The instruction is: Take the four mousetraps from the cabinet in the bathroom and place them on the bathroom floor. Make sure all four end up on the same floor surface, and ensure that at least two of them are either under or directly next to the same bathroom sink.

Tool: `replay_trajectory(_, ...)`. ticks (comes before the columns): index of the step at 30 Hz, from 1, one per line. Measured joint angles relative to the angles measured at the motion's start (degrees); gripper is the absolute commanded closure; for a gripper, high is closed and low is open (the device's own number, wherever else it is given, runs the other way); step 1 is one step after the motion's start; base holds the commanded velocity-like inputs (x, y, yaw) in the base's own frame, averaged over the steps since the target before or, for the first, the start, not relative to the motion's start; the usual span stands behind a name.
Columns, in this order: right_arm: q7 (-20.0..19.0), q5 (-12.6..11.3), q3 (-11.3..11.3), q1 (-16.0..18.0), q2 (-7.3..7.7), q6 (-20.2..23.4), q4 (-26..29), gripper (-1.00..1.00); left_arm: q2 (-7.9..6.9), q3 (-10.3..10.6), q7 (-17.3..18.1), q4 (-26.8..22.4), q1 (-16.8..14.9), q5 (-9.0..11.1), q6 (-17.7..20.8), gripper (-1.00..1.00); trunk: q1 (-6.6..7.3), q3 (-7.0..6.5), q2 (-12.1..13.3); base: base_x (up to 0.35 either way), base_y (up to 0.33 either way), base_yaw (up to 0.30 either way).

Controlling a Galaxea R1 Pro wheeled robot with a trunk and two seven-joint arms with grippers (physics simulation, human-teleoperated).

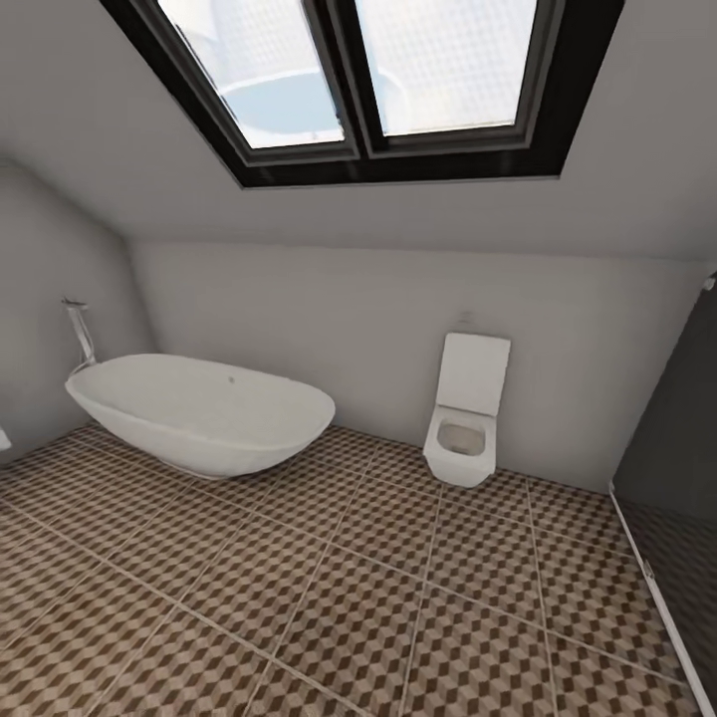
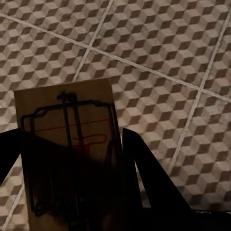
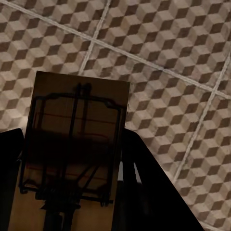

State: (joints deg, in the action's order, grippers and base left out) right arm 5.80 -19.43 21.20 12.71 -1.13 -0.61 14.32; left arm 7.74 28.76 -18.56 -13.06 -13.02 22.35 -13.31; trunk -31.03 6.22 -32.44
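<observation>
**A mousetrap in each pincer, above the tiles**

My left pincer (image 2: 72,192) is closed on a mousetrap (image 2: 67,144). In my left wrist view the tan board sits between my two dark fingers (image 2: 149,187), its wire frame and spring facing the camera, with a thin red marking across the wood. The board's free end sticks out past my fingertips, and beyond it lies the bathroom floor (image 2: 163,62) with its cube-pattern tiles and pale grout lines. The trap is apart from the floor, carried in the air, and my wrist points down toward the tiles at a slant.

My right pincer (image 3: 72,192) grips a second mousetrap (image 3: 77,134) in the same way. Here the board is darker, in shadow, with its wire bars showing against the wood and my black fingers (image 3: 149,192) on either side. The same patterned tiles lie past it, also well clear of the trap.

From my head I look across the room: cube-pattern tiles run to a pale wall, a white oval bathtub (image 1: 199,413) stands on my left with a chrome tap (image 1: 80,334) behind it, a white toilet (image 1: 465,418) hangs on the far wall, a dark glass panel (image 1: 677,448) rises on my right, and a black-framed skylight (image 1: 368,80) sits overhead.
</observation>
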Motion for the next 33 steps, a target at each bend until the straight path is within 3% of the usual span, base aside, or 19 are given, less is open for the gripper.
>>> replay_trajectory(21, 0.00, 0.00, 0.02, 0.00, -0.21, 0.00, -0.04, 1.00, 0.00, 0.01, 0.00, 0.00, 0.00, 0.00, 0.00, 1.00, 0.00, 0.64, 0.00, 0.000, 0.001, 0.282)
replay_trajectory(33, 0.04, 0.00, 1.97, -0.01, -0.54, 0.00, 0.05, 1.00, 0.01, 0.00, 0.01, 0.02, -0.01, -0.01, 0.00, 1.00, 0.01, 0.96, -0.01, 0.080, 0.000, 0.175)
